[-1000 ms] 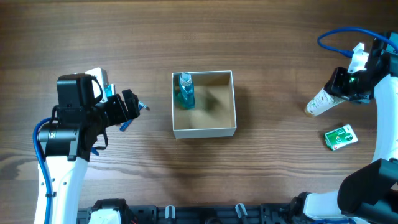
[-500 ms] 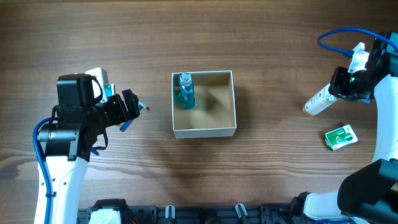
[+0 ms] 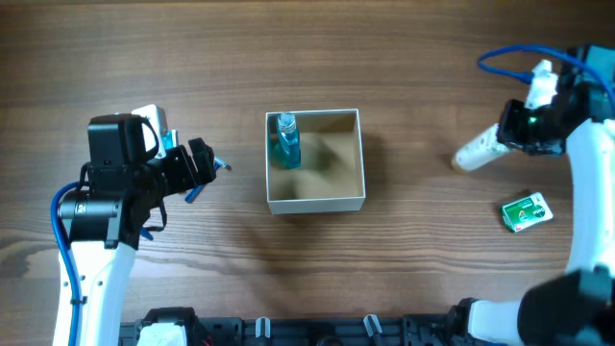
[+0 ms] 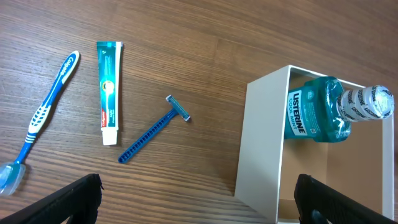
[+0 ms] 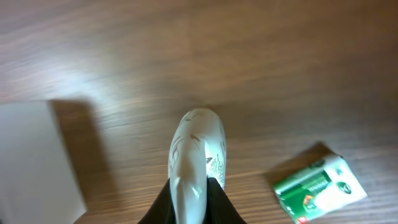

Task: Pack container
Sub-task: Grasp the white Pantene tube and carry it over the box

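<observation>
The container (image 3: 356,200) is a square box with white walls and a tan inside at the table's middle; it also shows in the left wrist view (image 4: 261,143). A blue-green mouthwash bottle (image 3: 286,142) stands in its left part. My right gripper (image 3: 514,135) is shut on a white tube (image 3: 476,152) and holds it above the table, right of the container. In the right wrist view the tube (image 5: 198,152) sticks out from between the fingers (image 5: 191,199). My left gripper (image 3: 204,165) is open and empty, left of the container.
A green-and-white small box (image 3: 526,212) lies at the right, also in the right wrist view (image 5: 314,188). A toothbrush (image 4: 43,118), a toothpaste tube (image 4: 109,91) and a blue razor (image 4: 155,127) lie on the wood left of the container.
My right gripper has moved left and slightly up toward the container with the white tube in it. The left arm has not moved.
</observation>
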`<state>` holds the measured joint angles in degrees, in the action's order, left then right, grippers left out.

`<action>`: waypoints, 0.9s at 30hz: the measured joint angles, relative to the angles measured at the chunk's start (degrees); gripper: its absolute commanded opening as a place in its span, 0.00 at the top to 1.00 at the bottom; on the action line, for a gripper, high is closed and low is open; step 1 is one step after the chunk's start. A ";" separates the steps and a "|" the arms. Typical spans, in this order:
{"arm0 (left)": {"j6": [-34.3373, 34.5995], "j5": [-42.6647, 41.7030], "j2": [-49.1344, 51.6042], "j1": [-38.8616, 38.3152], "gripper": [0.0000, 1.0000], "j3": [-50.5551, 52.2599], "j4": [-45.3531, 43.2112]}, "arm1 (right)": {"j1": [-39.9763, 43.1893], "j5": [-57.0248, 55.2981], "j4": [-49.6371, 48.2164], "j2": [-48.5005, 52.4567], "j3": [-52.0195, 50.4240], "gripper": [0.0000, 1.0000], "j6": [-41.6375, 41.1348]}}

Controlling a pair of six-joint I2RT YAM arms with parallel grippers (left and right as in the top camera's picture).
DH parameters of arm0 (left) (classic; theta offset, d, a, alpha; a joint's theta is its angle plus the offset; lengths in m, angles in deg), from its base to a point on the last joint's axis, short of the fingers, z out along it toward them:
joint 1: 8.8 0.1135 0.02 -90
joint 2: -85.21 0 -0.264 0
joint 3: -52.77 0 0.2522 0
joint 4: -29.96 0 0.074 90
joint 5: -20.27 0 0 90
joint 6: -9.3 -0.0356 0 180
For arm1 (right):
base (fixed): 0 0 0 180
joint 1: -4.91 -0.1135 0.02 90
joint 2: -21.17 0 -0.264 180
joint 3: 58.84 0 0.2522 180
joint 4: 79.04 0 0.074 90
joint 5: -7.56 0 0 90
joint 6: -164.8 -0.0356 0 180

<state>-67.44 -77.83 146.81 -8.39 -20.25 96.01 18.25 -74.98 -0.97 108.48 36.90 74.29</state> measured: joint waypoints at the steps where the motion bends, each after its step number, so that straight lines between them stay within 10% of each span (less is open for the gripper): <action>1: 0.00 0.00 0.00 0.00 0.00 0.00 0.02 | -1.95 0.02 -0.02 -1.77 0.55 0.96 -0.20; 12: 0.00 0.00 0.00 0.00 0.00 0.00 0.00 | -27.02 -1.88 -5.55 -13.53 5.55 0.96 -6.80; 27: 0.00 0.00 0.00 0.00 0.00 0.00 -0.02 | -43.69 -6.49 3.15 -2.40 12.24 0.96 -19.74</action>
<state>-67.44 -77.83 146.81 -8.39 -20.25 95.99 -25.44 -81.47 2.18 106.07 49.14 54.55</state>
